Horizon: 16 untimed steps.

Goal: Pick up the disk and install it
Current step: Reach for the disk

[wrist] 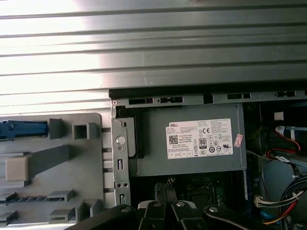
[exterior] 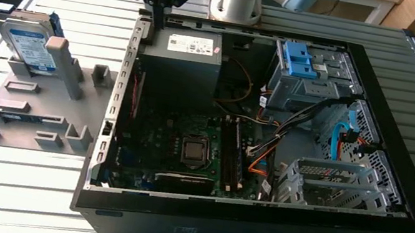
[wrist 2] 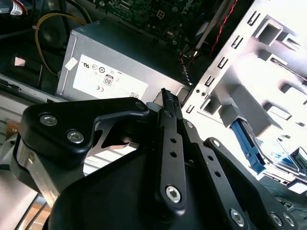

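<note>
1. The claw (exterior: 158, 22) hangs at the far side of the scene, its two fingers pressed together and holding nothing. In both wrist views the claw (wrist 2: 167, 94) (wrist: 165, 188) shows as slim black fingers lying side by side.
2. It points down over the far-left corner of the open computer case (exterior: 256, 229), just above the case's left wall and right beside the grey power supply (exterior: 184, 55).
3. In both wrist views the power supply (wrist 2: 110, 62) (wrist: 192, 139) sits just beside the fingers, its white sticker facing up.
4. The disk (exterior: 25, 47) stands on the exterior view's left, outside the case. It leans nearly upright in a grey holder fixture (exterior: 31, 109) on the slatted metal counter (exterior: 10, 185).
5. The disk shows its white-and-blue label, with a blue rail along its edges, and a tall grey post of the fixture stands just in front of it.
6. The disk lies well apart from the claw, to the exterior view's left of it and nearer to the camera, with the case wall between them. Nothing touches the disk but its fixture.
7. Inside the case, a blue bracket (exterior: 295, 58) sits on the drive cage at the far right, and the motherboard (exterior: 185, 144) lies in the near-left part.
</note>
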Available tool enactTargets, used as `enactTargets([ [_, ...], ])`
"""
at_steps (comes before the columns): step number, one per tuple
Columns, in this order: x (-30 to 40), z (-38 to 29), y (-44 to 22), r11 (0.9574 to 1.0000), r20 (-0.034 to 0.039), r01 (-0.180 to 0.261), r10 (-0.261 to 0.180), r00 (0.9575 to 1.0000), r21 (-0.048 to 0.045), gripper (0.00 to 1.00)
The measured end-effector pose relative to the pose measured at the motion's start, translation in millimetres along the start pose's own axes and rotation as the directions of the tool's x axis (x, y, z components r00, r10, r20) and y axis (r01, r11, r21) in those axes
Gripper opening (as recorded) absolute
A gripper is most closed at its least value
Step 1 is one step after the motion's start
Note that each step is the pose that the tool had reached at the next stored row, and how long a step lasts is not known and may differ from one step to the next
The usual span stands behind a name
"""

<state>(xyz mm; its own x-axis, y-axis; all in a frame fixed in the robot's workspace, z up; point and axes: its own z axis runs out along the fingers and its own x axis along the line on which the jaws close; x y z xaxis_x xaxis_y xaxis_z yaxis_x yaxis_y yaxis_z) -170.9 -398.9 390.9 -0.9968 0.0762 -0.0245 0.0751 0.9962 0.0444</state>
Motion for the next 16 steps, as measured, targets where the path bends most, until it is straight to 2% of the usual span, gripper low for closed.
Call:
enactTargets([
  [7,5.7,0.3,-0.4,1.0000,0.0000,0.000,0.000,1.0000,0.0000,0.11],
  [16,7.3,0.2,-0.6,1.0000,0.0000,0.000,0.000,1.0000,0.0000,0.11],
])
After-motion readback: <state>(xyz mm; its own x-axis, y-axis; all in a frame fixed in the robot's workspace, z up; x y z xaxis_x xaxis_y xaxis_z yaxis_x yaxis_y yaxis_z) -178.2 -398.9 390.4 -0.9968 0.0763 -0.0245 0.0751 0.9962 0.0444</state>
